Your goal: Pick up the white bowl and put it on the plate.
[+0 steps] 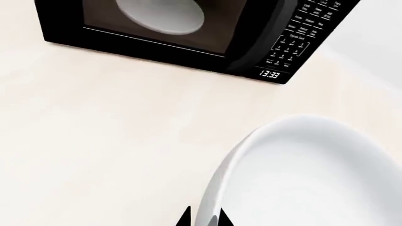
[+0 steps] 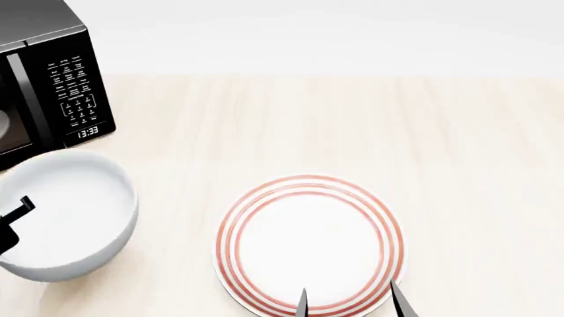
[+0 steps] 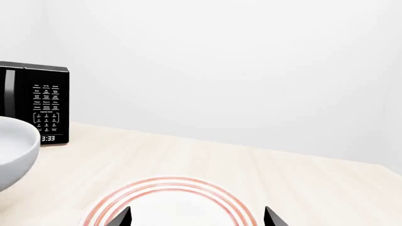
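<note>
My left gripper (image 2: 10, 221) is clamped on the white bowl (image 2: 63, 214), one finger inside the basin and the other outside the wall, pinching the rim at the bowl's left side as my head camera sees it. In the left wrist view the two dark fingertips (image 1: 184, 219) straddle the thick rim (image 1: 217, 188) with the wall between them. The bowl sits at the left of the pale wooden table (image 2: 352, 125), tilted, one side of its rim higher than the other; I cannot tell from these views whether its base rests on the table or is lifted off it. It is just in front of the black microwave (image 2: 53, 86), whose keypad and clock display (image 2: 87, 133) face me, and a pale disc (image 1: 160, 16) shows behind the microwave door in the left wrist view.

The plate (image 2: 310, 243), white with thin red rings around its rim, lies flat on the table to the right of the bowl, apart from it with bare wood between them. Nothing rests on it.

My right gripper (image 2: 348, 302) hangs over the near edge of the plate, its two fingers spread wide and holding nothing. From the right wrist camera the fingertips (image 3: 120, 217) frame the red rings (image 3: 169, 186), with the bowl's side (image 3: 16, 150) and the microwave off beyond it against the white wall (image 3: 251, 70).
</note>
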Controlling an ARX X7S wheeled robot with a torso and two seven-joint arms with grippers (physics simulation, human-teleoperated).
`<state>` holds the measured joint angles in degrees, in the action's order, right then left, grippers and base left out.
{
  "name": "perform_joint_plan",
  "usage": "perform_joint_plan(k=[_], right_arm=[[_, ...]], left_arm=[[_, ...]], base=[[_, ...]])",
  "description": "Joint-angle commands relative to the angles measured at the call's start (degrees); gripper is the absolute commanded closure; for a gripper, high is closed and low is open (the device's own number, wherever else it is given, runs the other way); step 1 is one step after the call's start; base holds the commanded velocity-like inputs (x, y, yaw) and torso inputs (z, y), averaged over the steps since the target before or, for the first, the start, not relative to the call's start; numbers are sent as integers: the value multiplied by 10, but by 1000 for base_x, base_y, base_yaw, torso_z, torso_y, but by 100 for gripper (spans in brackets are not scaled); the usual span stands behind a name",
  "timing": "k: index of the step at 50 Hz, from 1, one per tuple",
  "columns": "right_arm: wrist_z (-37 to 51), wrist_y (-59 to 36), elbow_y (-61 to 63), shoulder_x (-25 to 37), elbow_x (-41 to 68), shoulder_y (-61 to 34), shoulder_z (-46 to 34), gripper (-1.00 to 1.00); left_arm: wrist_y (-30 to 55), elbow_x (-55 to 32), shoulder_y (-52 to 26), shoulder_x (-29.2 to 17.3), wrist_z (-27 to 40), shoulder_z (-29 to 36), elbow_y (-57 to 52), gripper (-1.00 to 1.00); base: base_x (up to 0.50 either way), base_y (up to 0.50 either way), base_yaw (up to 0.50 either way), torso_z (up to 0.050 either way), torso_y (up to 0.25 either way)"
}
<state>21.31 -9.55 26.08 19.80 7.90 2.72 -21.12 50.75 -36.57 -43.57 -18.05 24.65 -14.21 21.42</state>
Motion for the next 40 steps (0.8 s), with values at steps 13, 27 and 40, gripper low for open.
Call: perform_joint_plan(k=[13,27,40], right_arm=[[2,2,-6,1,3,-3,-4,-100],[4,2,-3,4,5,-3,-6,-100],[6,4,-6,5,5,-4,-8,-100]], left_arm=[[53,-40,-59,34,12,30,-57,100],[51,-39,-110,79,10,65,-27,100],[33,-38,-126,114,5,93,1,100]], base=[[0,0,0,0,1],[0,0,0,0,0],[0,0,0,0,1]])
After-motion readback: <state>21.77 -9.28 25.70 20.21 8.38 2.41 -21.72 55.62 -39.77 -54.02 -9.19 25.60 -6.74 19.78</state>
